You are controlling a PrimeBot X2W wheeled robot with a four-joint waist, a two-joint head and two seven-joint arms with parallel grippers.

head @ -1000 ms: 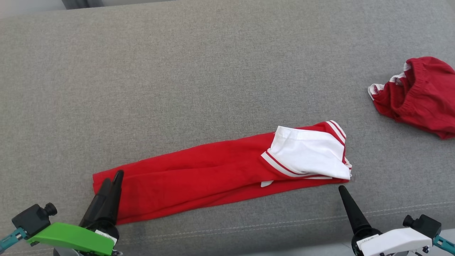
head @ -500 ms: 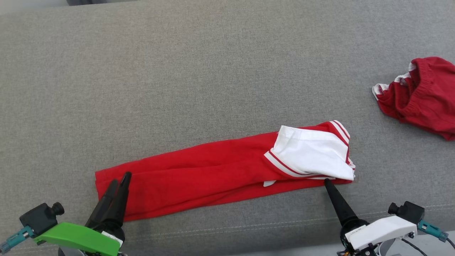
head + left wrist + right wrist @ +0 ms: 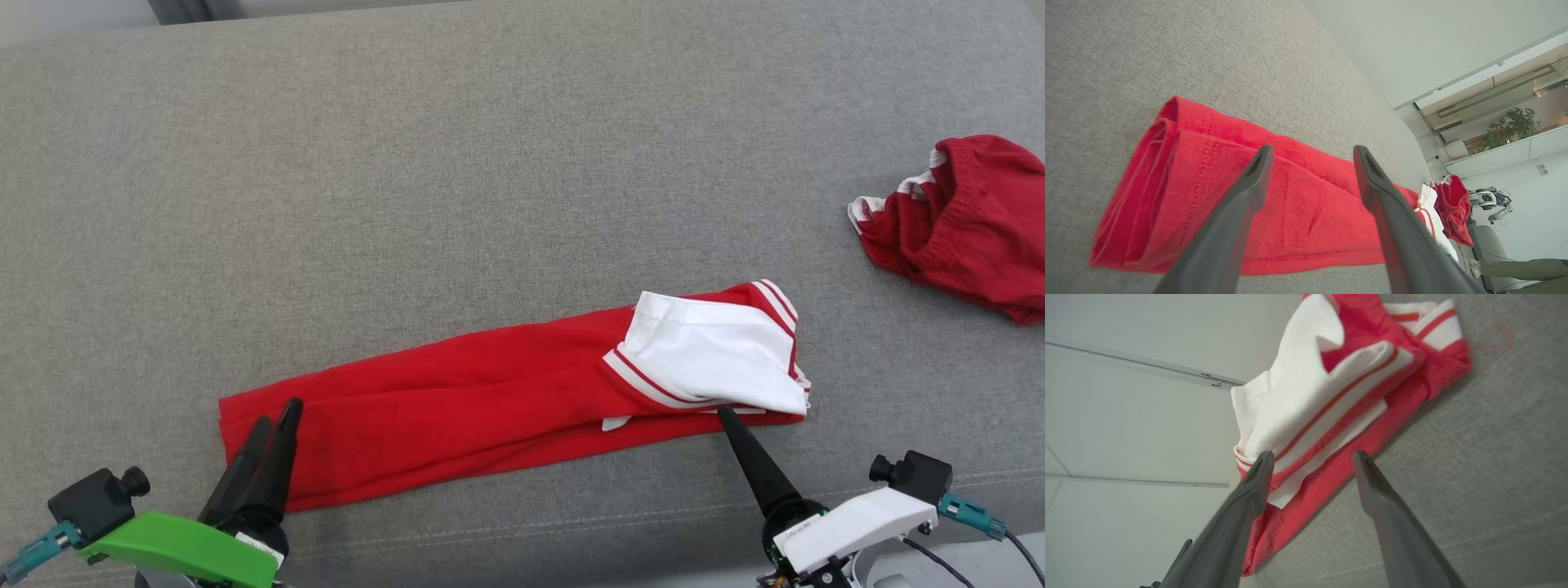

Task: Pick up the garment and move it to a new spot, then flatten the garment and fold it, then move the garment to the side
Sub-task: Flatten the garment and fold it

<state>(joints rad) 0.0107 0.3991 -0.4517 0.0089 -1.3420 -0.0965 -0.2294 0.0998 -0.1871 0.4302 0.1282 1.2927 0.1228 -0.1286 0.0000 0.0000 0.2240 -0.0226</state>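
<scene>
**Q:** How do the two pincers, nearest the cameras, stand?

**A:** The wrist views settle it. The left pincer (image 3: pixel 1312 149) is spread, both fingers over the folded left end of the garment (image 3: pixel 457 408). The right pincer (image 3: pixel 1312 453) is also spread and straddles the garment's near edge. One finger lies over the white striped panel (image 3: pixel 710 359), the other over the bare grey cushion (image 3: pixel 490 204). Neither pinches cloth. Whether any tip presses the fabric cannot be told from these angles.

**Q:** What does the head view add?

**A:** It gives the layout. The garment lies as a long red band folded lengthwise, close to the cushion's front seam (image 3: pixel 490 531). It runs from the left pincer to the right pincer, with the white panel at its right end. In this view the right pair of fingers overlaps into a single dark spike, so its spread is hidden.

**Q:** And farther off?

**A:** A second red garment (image 3: pixel 963 229) lies crumpled well apart, at the cushion's right edge. The left wrist view alone reaches the room beyond, with a potted plant (image 3: pixel 1511 126) and a person's leg (image 3: pixel 1515 269).

**Q:** What differs from a second ago?

**A:** The right pincer then stood clear, below the garment's right corner. It has since moved inward, and its tip now meets the edge under the white panel. The left pincer has shifted only slightly. Both garments lie unchanged.
</scene>
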